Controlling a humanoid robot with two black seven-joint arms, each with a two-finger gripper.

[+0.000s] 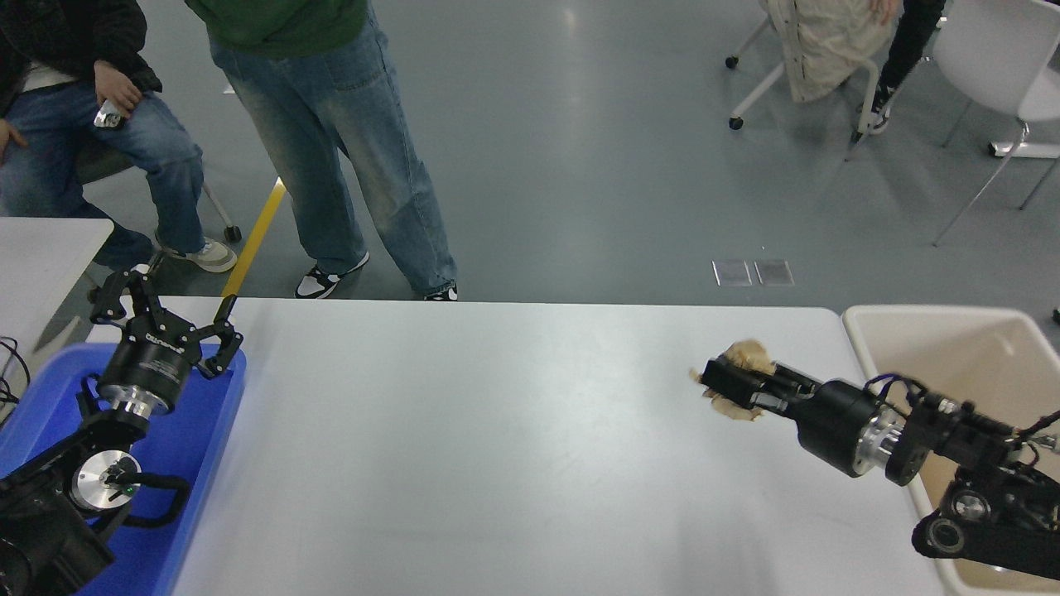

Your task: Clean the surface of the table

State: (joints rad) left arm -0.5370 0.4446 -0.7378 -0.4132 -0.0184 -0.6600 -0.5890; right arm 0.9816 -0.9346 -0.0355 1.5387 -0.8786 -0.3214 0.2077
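Observation:
The large white table surface [497,430] fills the lower middle of the head view. My right gripper [729,382] comes in from the right edge, raised over the table's far right part. It is shut on a crumpled brown paper wad [747,358], blurred by motion. My left gripper [162,308] is open and empty, parked at the lower left over the blue tray.
A cream bin [977,397] stands against the table's right end, under my right arm. A blue plastic tray [199,447] lies at the left edge. A smaller white tabletop [41,248] is at far left. A person stands [348,165] and another sits [99,141] beyond the far edge.

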